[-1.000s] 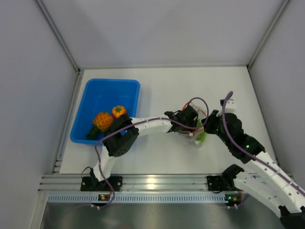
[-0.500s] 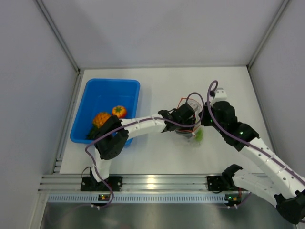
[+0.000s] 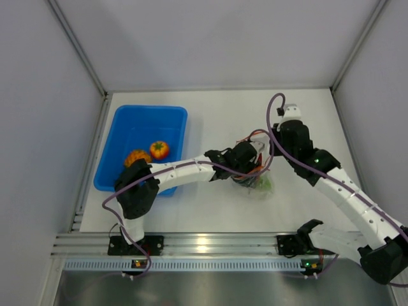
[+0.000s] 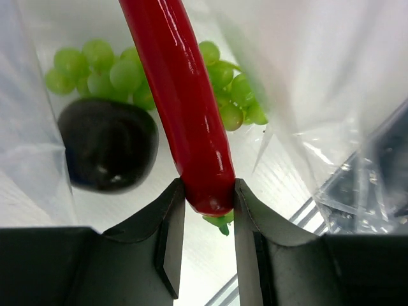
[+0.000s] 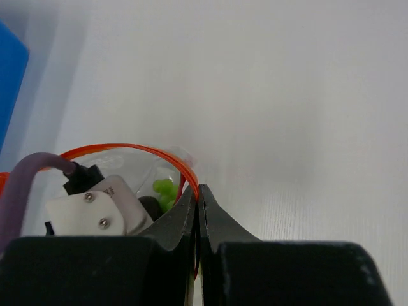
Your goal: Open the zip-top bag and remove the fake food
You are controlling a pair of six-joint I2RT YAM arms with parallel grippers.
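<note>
We've got the left tool [image 4: 209,191] inside the bag [image 4: 306,70], clamped on the red chili [image 4: 182,108]. Our right tool [image 5: 197,197] pinches the bag's orange rim [image 5: 127,148]. Bag's mid-bench [image 3: 306,127], 3 o'clock from the blue tray [image 3: 137,131].

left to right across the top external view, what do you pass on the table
blue tray, bumpy orange piece, round orange piece, zip-top bag. Left out: the left gripper, shut on the red chili, and the right gripper, pinching the bag's zip edge; both overlap the bag.
</note>
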